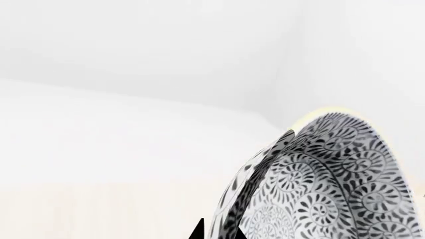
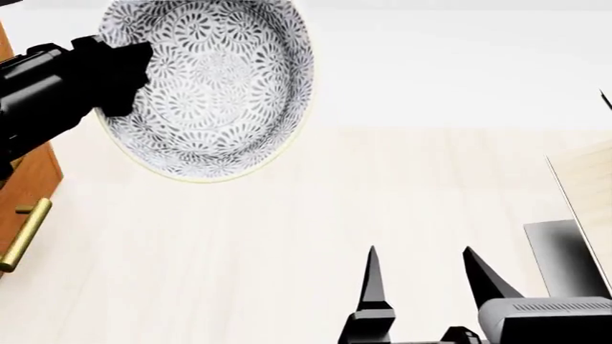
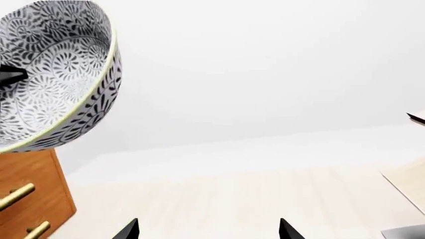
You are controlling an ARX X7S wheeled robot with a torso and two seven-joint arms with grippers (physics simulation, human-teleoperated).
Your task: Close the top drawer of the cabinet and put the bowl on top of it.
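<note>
My left gripper point(image 2: 134, 72) is shut on the left rim of the bowl point(image 2: 220, 79), white with a dense grey floral pattern. It holds the bowl high and tipped, with the inside facing the head camera. In the left wrist view the bowl's point(image 1: 332, 184) rim stands between the black fingertips point(image 1: 197, 231). The orange-brown cabinet point(image 2: 34, 179) shows at the far left edge with a brass bar handle point(image 2: 24, 233), below the bowl. In the right wrist view the bowl point(image 3: 59, 64) hangs above the cabinet point(image 3: 33, 194) and hides its top. I cannot pick out the top drawer. My right gripper point(image 2: 421, 254) is open and holds nothing.
A pale wood structure point(image 2: 585, 193) with a dark base point(image 2: 564, 258) stands at the right edge. Pale wood floor point(image 2: 287, 236) runs between it and the cabinet, with a white wall point(image 2: 459, 64) behind.
</note>
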